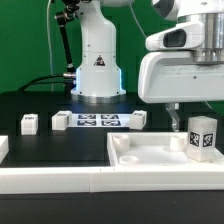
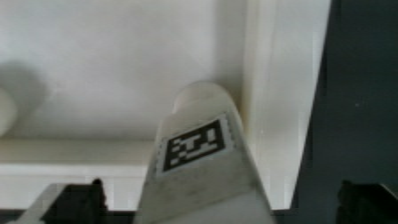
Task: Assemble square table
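**Fingers (image 2: 79,205) spread wide around a leg**

I see both fingers apart, flanking the tagged leg (image 1: 203,137) without gripping it. That leg stands upright inside the rimmed tabletop (image 1: 150,155), toward the exterior view's right, on the black counter (image 1: 40,145).

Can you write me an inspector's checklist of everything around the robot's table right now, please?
Surface: black table, with a long white rail along its near edge.
Job's things: white tabletop with the upright leg standing on it; first loose leg, second loose leg and third loose leg on the table behind.
Clutter: marker board between the second and third loose legs.
Grippers: pincer open, one finger on each side of the upright leg, not squeezing it.
Cables: dark cables beside the robot base.
Surroundings: green wall behind.
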